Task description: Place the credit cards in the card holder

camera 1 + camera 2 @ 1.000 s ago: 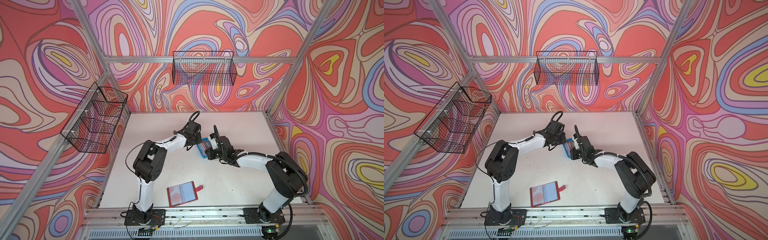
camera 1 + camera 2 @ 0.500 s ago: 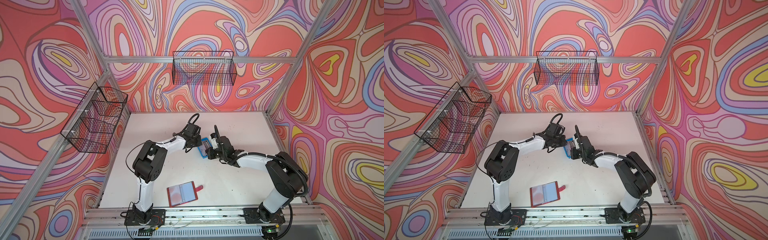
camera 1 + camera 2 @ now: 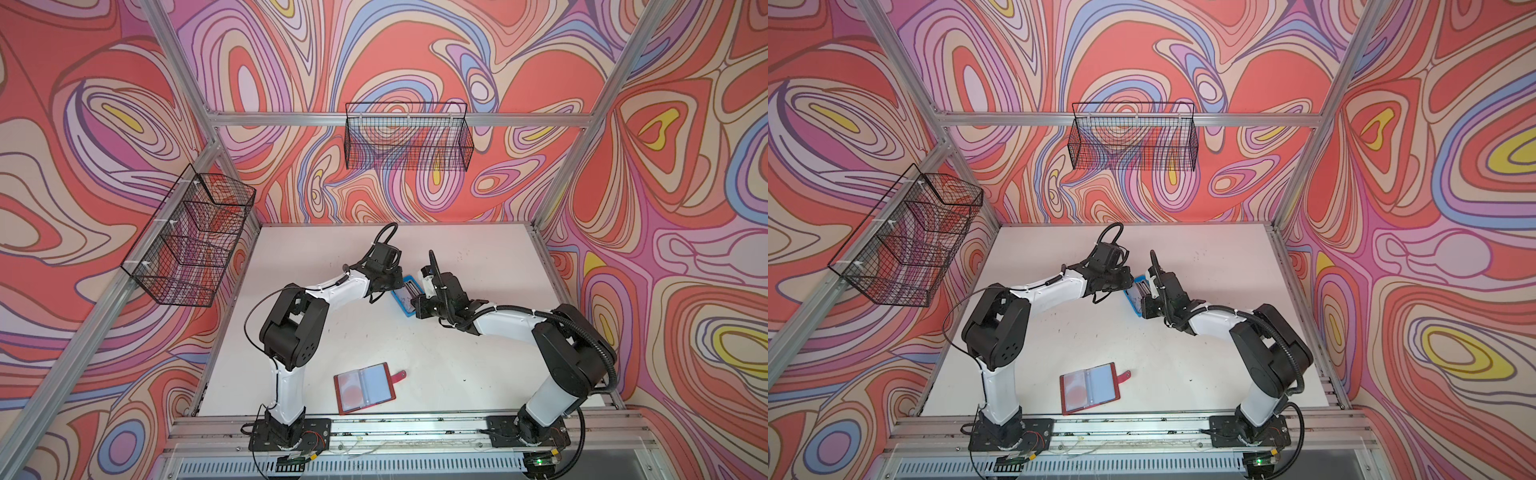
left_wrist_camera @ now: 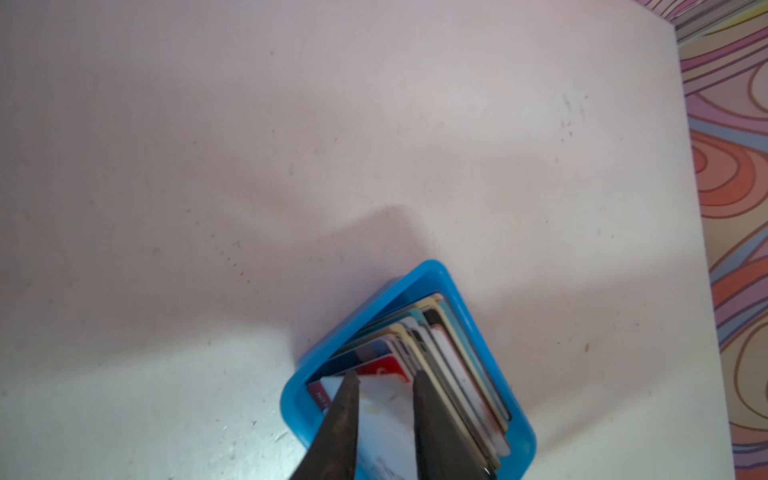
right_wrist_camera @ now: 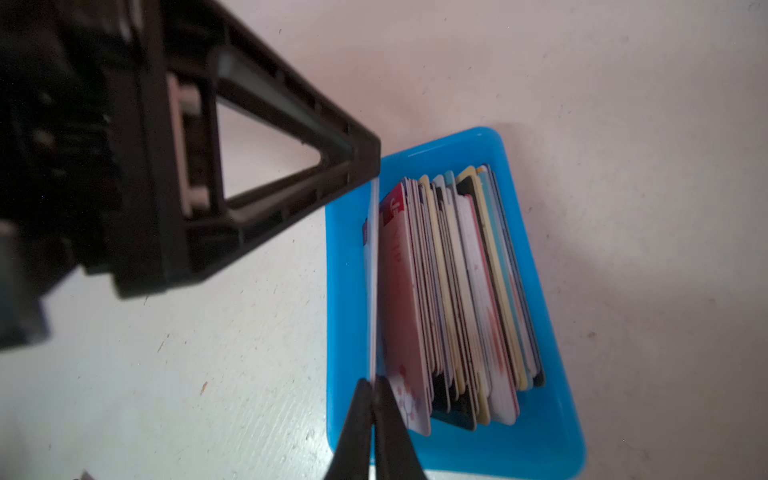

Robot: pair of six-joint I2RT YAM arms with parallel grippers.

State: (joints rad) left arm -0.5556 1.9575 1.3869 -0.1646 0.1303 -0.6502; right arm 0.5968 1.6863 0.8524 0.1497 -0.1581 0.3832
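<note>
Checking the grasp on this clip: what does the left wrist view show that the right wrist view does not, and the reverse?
Left wrist only: the left gripper with fingers apart in front of a white card, plus the table edge and the patterned wall. Right wrist only: the right gripper pinched shut on that card's edge, and one left finger at its other end. Both: the blue tray with the cards standing on edge.

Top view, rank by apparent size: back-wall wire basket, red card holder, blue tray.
1. back-wall wire basket
2. card holder, lying open
3. blue tray, partly hidden, so its full extent is unsure, but it is clearly the smallest
</note>
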